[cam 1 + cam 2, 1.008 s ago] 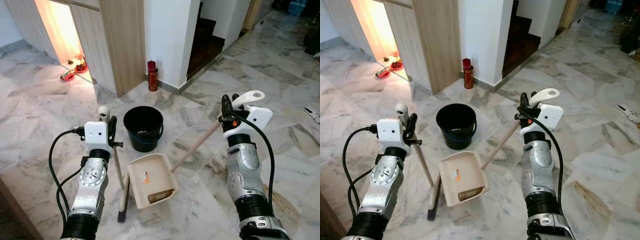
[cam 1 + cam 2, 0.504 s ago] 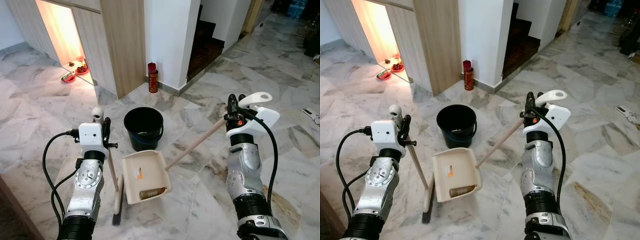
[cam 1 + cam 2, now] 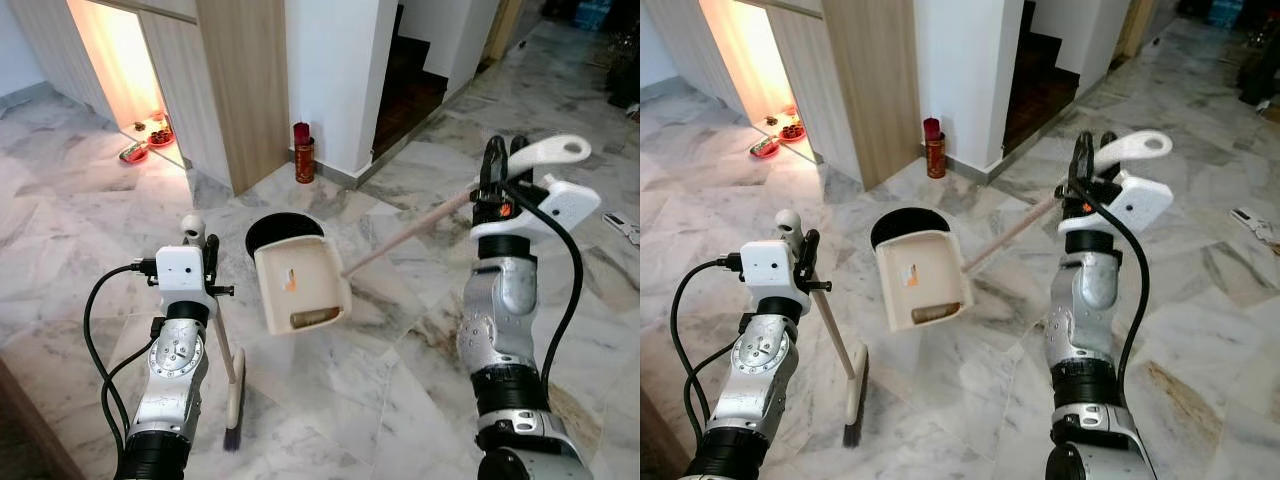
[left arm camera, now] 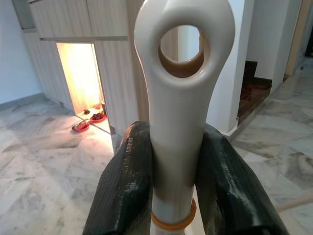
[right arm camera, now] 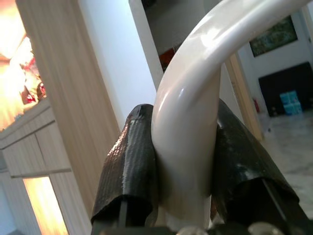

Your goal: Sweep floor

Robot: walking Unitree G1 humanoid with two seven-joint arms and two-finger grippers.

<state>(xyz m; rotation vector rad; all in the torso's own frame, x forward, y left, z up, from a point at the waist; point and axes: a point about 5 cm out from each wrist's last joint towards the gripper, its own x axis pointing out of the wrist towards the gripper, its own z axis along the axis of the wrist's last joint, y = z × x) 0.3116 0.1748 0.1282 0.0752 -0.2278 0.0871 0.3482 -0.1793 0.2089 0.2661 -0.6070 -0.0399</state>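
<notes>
Lifted by the right gripper (image 3: 503, 160), dustpan (image 3: 301, 285) now hides bucket (image 3: 270, 226).

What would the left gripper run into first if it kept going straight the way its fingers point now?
Nothing nearby, apparently. The left gripper, shut on the broom handle, points over open floor toward the wooden cabinet; depth is uncertain.

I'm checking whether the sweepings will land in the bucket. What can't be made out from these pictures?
- Black plastic bucket: in both eye views the raised cream dustpan covers most of it, so its inside is hidden.
- Brown debris in the dustpan: too small to identify.
- Wrist views: the left gripper and right gripper, clamped on white handles, block the floor below.
- Broom bristles: small and dark.
</notes>
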